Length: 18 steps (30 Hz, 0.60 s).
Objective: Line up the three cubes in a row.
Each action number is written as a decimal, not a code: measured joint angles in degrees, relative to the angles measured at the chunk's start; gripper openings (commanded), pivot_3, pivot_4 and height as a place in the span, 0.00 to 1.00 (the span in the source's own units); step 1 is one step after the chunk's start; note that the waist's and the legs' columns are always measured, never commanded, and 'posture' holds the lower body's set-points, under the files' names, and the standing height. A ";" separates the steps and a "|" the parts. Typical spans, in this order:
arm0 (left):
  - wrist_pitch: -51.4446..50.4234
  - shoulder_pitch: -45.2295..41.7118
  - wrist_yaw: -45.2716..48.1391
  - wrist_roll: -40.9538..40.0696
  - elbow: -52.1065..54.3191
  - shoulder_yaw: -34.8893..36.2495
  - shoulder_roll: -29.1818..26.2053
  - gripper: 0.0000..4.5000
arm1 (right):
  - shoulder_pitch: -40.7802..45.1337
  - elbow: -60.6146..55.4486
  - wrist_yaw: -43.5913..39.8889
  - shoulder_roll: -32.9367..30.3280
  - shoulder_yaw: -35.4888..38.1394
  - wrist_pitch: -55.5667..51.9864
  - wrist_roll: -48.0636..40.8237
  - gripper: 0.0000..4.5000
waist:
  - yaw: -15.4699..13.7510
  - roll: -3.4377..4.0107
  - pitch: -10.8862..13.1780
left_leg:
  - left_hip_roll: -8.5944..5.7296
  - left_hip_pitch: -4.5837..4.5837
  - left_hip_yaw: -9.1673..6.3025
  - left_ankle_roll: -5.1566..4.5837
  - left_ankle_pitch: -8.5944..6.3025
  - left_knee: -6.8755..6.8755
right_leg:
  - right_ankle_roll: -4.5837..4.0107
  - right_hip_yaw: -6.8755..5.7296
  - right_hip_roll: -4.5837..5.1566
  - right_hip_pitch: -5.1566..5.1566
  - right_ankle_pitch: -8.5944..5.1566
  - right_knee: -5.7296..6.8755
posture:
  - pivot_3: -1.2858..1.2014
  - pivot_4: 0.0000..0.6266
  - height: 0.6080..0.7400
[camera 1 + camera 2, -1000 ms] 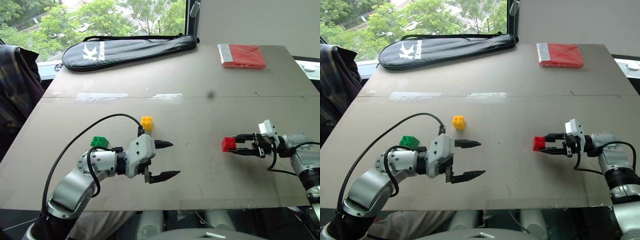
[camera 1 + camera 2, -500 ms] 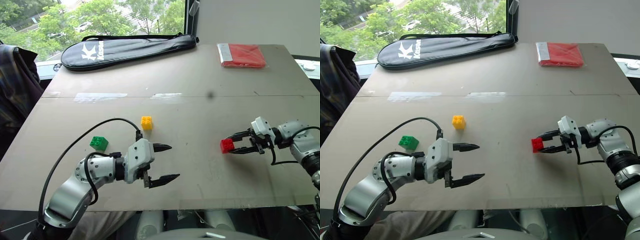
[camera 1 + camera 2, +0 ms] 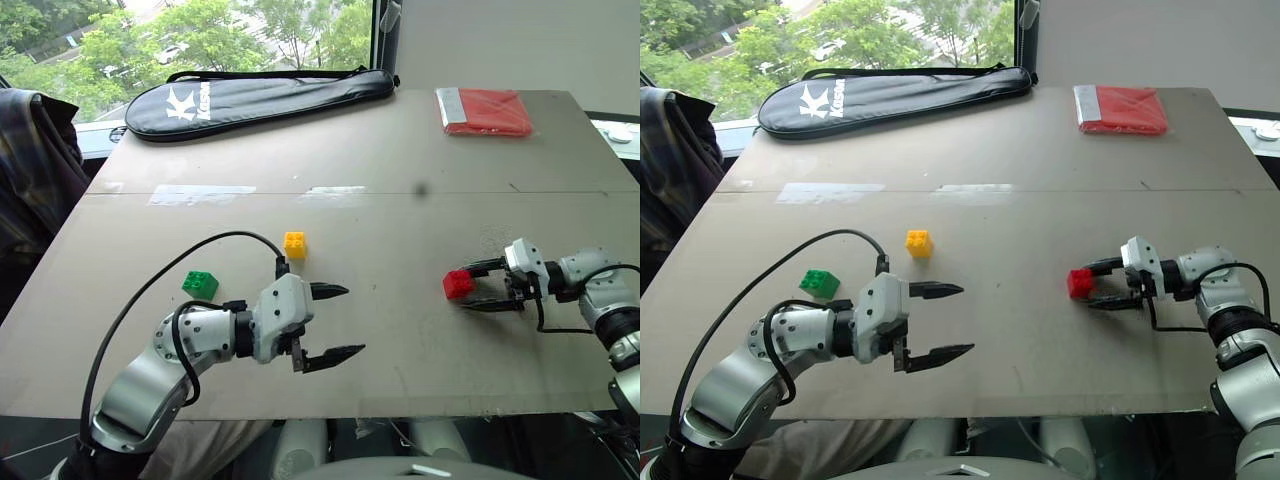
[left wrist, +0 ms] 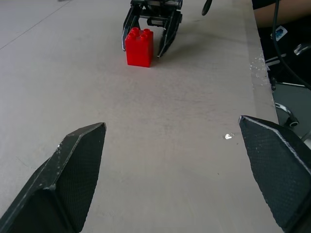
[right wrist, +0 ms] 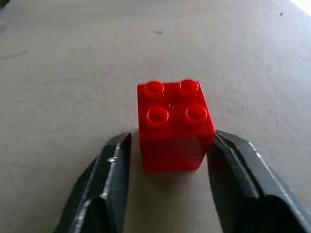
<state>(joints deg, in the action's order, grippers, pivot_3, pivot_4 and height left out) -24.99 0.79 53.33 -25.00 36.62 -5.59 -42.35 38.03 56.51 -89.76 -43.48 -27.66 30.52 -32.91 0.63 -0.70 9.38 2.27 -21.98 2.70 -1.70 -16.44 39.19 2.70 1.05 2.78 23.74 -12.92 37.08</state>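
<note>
The red cube point(image 3: 458, 284) stands upright on the table point(image 3: 400, 200), right of centre. My right gripper point(image 3: 472, 287) is open around it, one finger on each side and a small gap beside the cube in the right wrist view. The yellow cube point(image 3: 294, 245) sits left of centre, and the green cube point(image 3: 200, 284) lies further left and nearer to me. My left gripper point(image 3: 352, 320) is open with nothing between its fingers. It hovers just in front of the yellow cube and points right toward the red cube point(image 4: 139, 46).
A black racket bag point(image 3: 260, 100) lies along the far left edge. A flat red packet point(image 3: 485, 112) with a silver edge sits at the far right corner. A plaid sleeve point(image 3: 30, 170) hangs beside the table's left edge.
My right gripper has opened and let go of the red cube, which now rests on the table. The left arm has stayed put.
</note>
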 measured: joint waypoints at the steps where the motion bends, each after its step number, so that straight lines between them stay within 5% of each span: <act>1: -0.09 -0.16 0.00 0.00 0.00 -0.05 0.00 1.00 | 0.27 0.95 0.00 0.74 1.23 0.88 0.96 0.99 | 0.09 0.00 0.00 | 0.00 0.01 0.00 0.00 0.00 0.00 | 0.00 0.01 -0.01 0.00 0.00 0.01 | 0.52 0.24 0.76; 10: -0.08 -0.13 -0.05 0.00 0.00 -0.17 0.01 1.00 | 1.86 6.23 -0.07 2.59 8.81 3.96 7.55 0.99 | 0.12 0.00 0.00 | -0.01 0.06 0.02 0.00 0.00 0.07 | 0.00 0.05 0.00 -0.03 0.01 0.13 | 0.52 0.24 0.76; 18: 1.10 7.02 -10.53 1.83 0.06 3.67 7.69 1.00 | -8.62 -13.05 -0.14 -3.57 14.72 -6.20 -6.36 0.99 | -0.08 0.11 0.08 | 0.09 0.01 -0.05 0.00 0.00 0.04 | 0.05 0.00 0.11 0.00 0.02 0.14 | 0.52 0.24 0.76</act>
<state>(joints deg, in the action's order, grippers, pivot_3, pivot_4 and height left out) -23.88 7.81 42.80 -23.17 36.67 -1.92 -34.66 29.41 43.46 -89.91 -47.05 -12.93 24.31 -39.27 0.55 -0.59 9.46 2.35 -21.97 2.65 -1.69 -16.44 39.24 2.75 1.06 2.90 23.74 -12.89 37.22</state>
